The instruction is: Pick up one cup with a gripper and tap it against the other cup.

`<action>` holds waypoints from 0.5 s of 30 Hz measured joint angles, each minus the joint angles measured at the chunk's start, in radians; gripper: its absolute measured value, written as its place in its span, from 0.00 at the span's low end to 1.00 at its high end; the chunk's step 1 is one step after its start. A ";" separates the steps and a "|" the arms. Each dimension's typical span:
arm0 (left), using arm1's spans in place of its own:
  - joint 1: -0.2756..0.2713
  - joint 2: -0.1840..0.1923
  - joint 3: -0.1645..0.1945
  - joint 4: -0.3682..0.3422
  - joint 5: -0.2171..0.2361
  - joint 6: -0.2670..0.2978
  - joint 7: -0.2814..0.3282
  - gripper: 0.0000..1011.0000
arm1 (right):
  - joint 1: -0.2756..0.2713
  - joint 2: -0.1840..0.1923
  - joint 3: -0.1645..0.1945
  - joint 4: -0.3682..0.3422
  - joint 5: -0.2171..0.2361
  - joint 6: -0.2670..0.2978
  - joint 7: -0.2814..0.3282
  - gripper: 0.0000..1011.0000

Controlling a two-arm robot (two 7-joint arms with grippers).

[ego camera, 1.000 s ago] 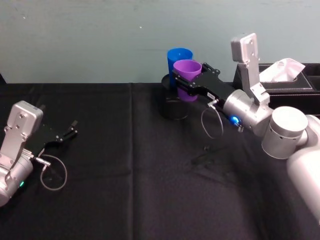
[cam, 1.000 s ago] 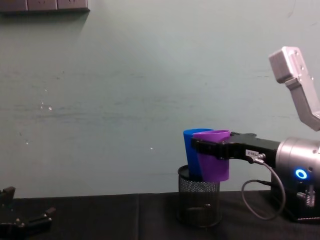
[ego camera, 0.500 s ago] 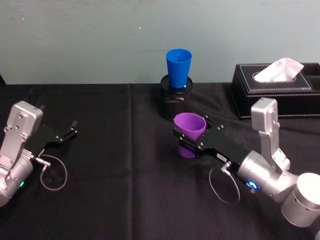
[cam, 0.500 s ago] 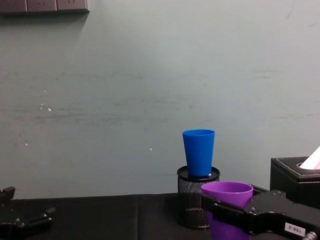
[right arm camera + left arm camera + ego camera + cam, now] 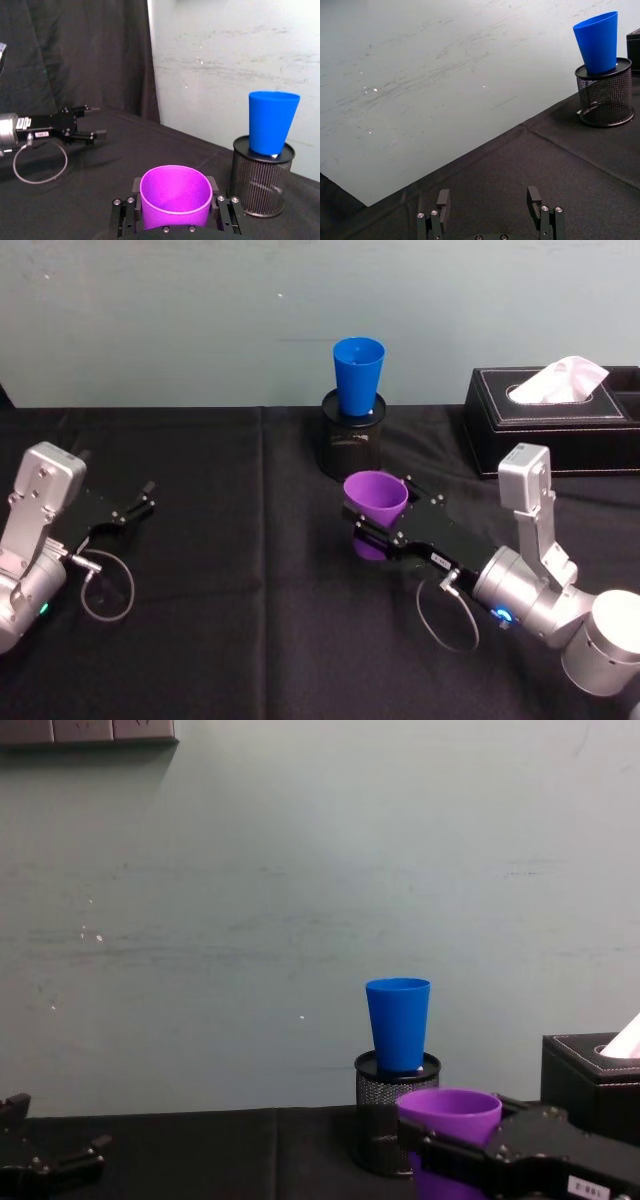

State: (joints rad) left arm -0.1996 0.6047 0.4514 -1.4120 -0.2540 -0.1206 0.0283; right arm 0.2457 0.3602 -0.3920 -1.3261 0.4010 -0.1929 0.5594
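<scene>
The right gripper squeezes the purple cup, apart from the blue cup, maybe touching the table.

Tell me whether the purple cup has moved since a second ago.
Yes. The purple cup, held in the right gripper, was up against the blue cup; now it sits lower and nearer the robot, apart from it.

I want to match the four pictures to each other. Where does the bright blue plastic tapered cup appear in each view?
Head view: the bright blue plastic tapered cup is top centre, standing on the black mesh pen holder.
Left wrist view: upper right.
Right wrist view: right of centre, beyond the purple plastic cup held in the right tool.
Chest view: right of centre.
Shared landmark: the pen holder under it.
</scene>
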 joint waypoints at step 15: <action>0.000 0.000 0.000 0.000 0.000 0.000 0.000 0.99 | 0.009 -0.017 -0.008 0.091 -0.033 -0.052 -0.007 0.73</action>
State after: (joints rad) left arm -0.1995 0.6047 0.4514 -1.4120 -0.2539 -0.1205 0.0283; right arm 0.2546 0.3434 -0.4003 -1.2351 0.3683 -0.2444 0.5523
